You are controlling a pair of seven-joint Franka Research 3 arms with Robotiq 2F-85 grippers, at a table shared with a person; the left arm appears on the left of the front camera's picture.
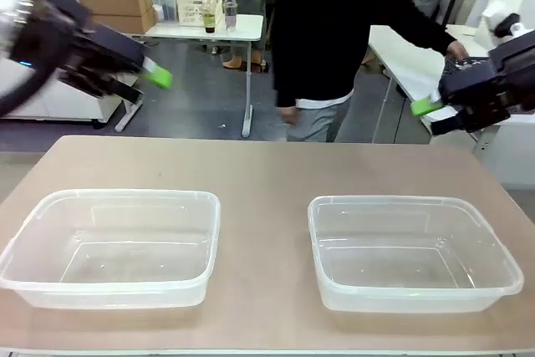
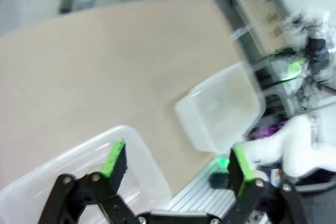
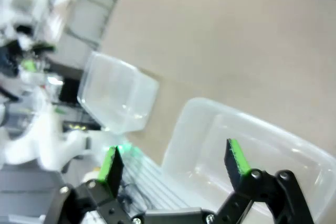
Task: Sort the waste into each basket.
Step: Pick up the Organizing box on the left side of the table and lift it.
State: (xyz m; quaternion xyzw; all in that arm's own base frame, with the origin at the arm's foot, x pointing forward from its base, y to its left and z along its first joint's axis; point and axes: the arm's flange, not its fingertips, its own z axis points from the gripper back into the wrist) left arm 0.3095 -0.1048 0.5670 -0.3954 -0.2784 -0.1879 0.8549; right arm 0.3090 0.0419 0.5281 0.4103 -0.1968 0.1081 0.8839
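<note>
Left pincer (image 2: 176,163) spread wide, gripping nothing, up high off desk (image 1: 263,165), left basket (image 1: 125,196) below it. Right pincer (image 3: 176,161) same deal: released, raised, right basket (image 1: 401,201) underneath. Both baskets sit side by side on desk, apart, toward my edge. Person (image 1: 334,31) in dark top stands at far side.

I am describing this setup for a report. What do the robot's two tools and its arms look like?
The left tool and the right tool are both black, each with two jointed fingers that end in bright green pads. Small silver bolts sit at the finger joints. Behind the right tool, a white arm segment can be seen.
</note>
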